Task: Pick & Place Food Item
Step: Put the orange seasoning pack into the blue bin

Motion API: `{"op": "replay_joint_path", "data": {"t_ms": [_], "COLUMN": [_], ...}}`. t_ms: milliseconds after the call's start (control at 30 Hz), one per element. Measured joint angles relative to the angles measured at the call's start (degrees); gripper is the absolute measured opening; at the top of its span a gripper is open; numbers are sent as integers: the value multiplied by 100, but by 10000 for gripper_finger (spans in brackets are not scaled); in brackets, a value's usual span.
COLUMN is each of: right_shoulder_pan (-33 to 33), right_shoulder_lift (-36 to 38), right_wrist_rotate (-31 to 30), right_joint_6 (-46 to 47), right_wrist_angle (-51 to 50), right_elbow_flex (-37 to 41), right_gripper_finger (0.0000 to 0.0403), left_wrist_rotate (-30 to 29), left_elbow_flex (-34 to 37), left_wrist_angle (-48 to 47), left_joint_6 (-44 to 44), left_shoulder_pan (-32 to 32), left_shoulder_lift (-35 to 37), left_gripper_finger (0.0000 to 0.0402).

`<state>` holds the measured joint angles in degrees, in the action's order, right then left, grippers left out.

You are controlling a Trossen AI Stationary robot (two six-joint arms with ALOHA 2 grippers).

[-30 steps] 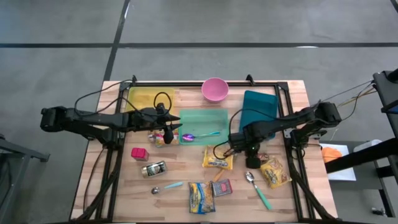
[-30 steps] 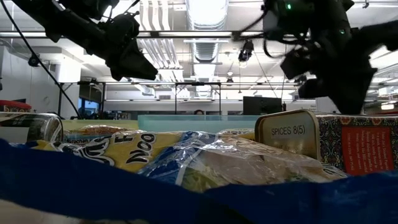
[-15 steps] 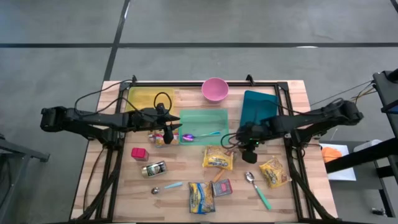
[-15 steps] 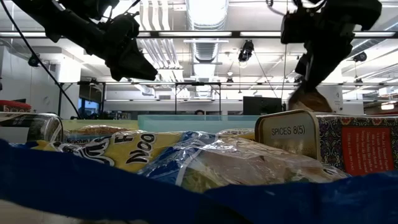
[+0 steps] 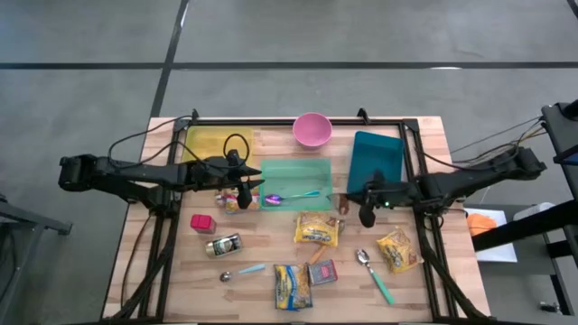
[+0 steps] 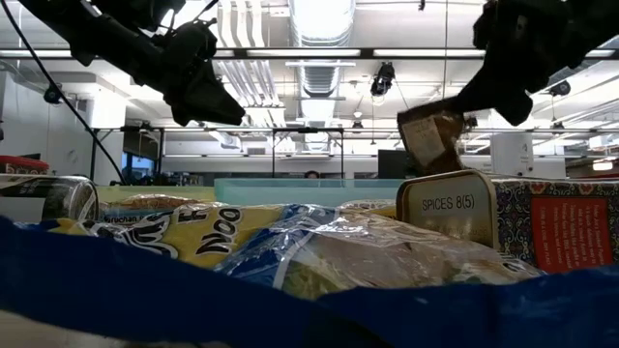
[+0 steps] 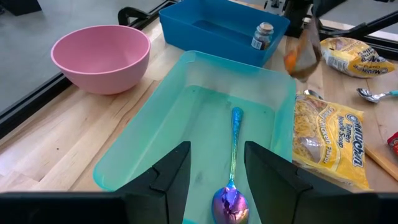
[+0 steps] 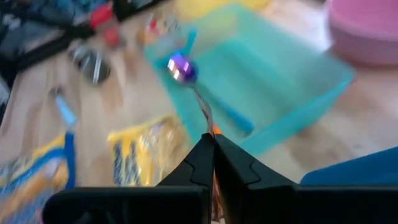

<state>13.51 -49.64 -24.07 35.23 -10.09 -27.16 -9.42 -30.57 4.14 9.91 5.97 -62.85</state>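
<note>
The right gripper (image 5: pixel 348 203) hangs above the desk (image 5: pixel 271 248) right of the frame's centre in the high view, between the green tray (image 5: pixel 295 182) and the blue bin (image 5: pixel 375 162). Its fingers are clamped together on a small brownish food packet (image 6: pixel 432 138), which dangles clear of the desk. In the low view the packet shows in the upper right, tilted, above a tin marked SPICES (image 6: pixel 451 210). In the left wrist view the same packet (image 7: pixel 303 51) hangs at the upper right, beside the tray's far corner.

The left gripper (image 5: pixel 245 191) sits left of centre in the high view, at the left end of the green tray, with its fingers (image 7: pixel 169 176) partly apart and nothing visibly between them. Ahead of them an iridescent spoon (image 7: pixel 231 180) lies inside the tray.

A pink bowl (image 5: pixel 312 130) stands at the top centre of the desk and a yellow tray (image 5: pixel 207 143) to its left. A yellow noodle packet (image 5: pixel 316 229) lies just below the green tray. Another packet (image 5: pixel 398 249) lies at the lower right, near a teal-handled spoon (image 5: pixel 375 275). A red tin (image 5: pixel 202 222) and a can (image 5: pixel 223 245) lie at the lower left.
</note>
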Motion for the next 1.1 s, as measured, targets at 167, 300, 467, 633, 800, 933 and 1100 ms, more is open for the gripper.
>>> {"op": "replay_joint_path", "data": {"t_ms": [167, 300, 467, 633, 800, 933, 1100], "right_shoulder_pan": [178, 188, 187, 166, -44, -458, -1026], "right_shoulder_lift": [300, 425, 624, 833, 904, 902, 902], "right_wrist_rotate": [-1047, -1608, -2507, -3291, -3777, -3937, -3937], "right_joint_6": [-130, -199, -195, -189, 123, 877, 1534], "right_wrist_angle": [63, 42, -11, -178, -407, -606, -381], "right_elbow_flex": [72, 68, 59, 59, 109, 307, 805], "right_gripper_finger": [7, 7, 8, 8, 8, 8, 8], "left_wrist_rotate": [0, -1, -1, -1, 1, -1, -1], "left_elbow_flex": [0, 0, 0, 0, 0, 0, 0], "left_wrist_angle": [2, 2, 4, 3, 4, 7, 7], "left_joint_6": [-30, -46, -48, -50, -65, -66, -66], "left_shoulder_pan": [-1, 1, 0, 1, -1, -1, 1], "left_shoulder_lift": [0, 0, 0, 0, 0, 0, 0], "left_gripper_finger": [159, 159, 159, 159, 159, 159, 159]}}
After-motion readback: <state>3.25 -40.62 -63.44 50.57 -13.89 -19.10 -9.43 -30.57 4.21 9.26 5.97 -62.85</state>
